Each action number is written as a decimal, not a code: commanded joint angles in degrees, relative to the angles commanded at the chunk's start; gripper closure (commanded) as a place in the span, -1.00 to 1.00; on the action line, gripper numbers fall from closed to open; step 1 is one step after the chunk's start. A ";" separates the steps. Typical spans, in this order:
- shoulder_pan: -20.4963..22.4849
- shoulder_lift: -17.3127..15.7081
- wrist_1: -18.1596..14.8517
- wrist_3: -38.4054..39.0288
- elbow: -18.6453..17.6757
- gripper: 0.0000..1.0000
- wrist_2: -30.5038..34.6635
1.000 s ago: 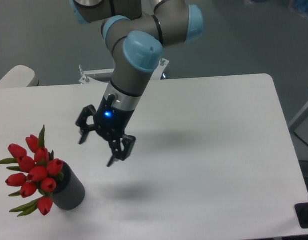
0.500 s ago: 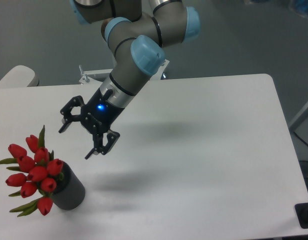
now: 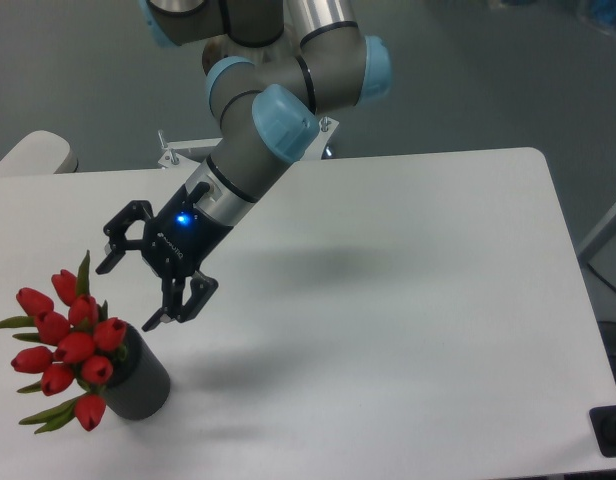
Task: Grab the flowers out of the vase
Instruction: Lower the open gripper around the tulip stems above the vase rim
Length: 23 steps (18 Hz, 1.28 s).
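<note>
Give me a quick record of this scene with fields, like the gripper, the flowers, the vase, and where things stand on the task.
gripper: gripper open, empty, in the air up and right of the flowers
flowers: red tulips with green leaves, standing in the vase, leaning left
vase: dark grey cylinder, upright near the table's front left corner
table: white top
contact: none between gripper and flowers
task state: flowers not yet grasped

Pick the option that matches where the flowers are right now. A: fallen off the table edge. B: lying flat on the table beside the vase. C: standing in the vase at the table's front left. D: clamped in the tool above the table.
C: the flowers stand in the vase at the table's front left, while the tool hangs open and empty up and to their right.
</note>
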<state>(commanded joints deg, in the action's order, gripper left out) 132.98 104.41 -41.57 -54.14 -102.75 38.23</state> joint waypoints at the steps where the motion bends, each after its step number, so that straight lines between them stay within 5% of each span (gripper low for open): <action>1: 0.00 0.26 0.09 -0.44 0.00 -1.00 0.00; 23: -2.72 6.06 0.53 0.88 3.07 -1.00 1.58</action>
<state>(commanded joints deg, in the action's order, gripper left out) 130.26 110.47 -41.04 -53.26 -99.67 39.81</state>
